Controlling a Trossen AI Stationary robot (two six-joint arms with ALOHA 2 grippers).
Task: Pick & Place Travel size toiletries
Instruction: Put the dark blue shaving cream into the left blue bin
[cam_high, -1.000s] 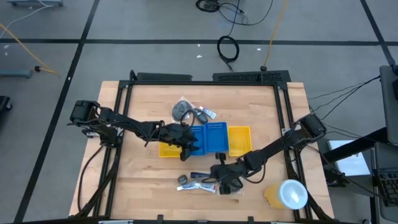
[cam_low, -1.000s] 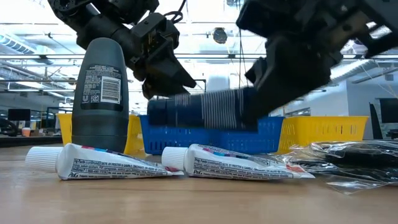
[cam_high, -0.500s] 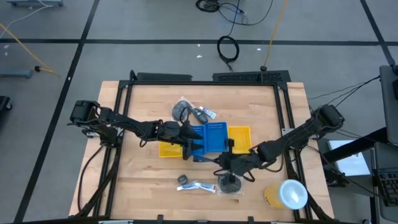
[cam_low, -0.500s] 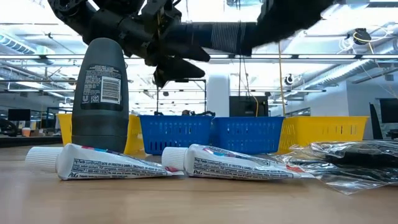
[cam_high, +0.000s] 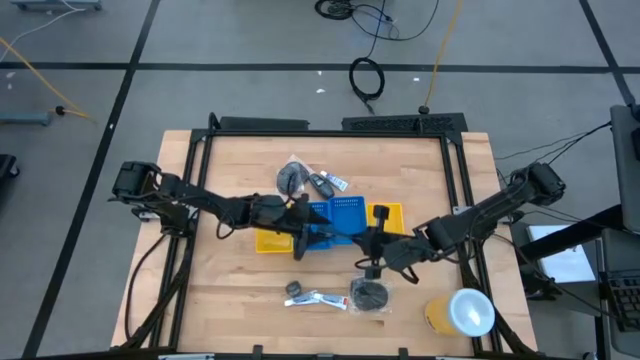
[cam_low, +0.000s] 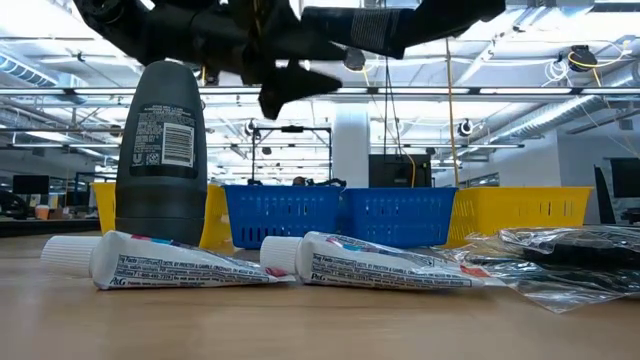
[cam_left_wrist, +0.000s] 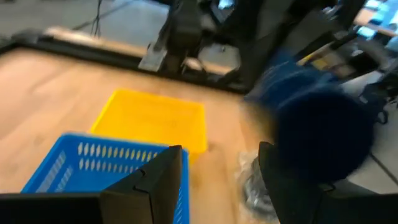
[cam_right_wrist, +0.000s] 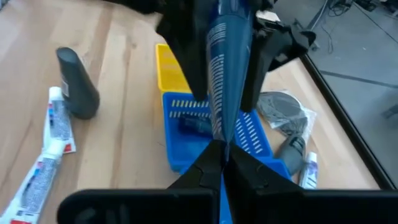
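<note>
Blue tube over the blue tray
Right gripper jaws clench its flat end; left gripper, part open, moves up to the other end.

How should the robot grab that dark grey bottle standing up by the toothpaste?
Probably from above, fingers closing on the two flat sides of the dark grey bottle. It stands upright on the table, with its rounded top free. The toothpaste tubes lie close beside its base, so a low approach looks crowded.
</note>
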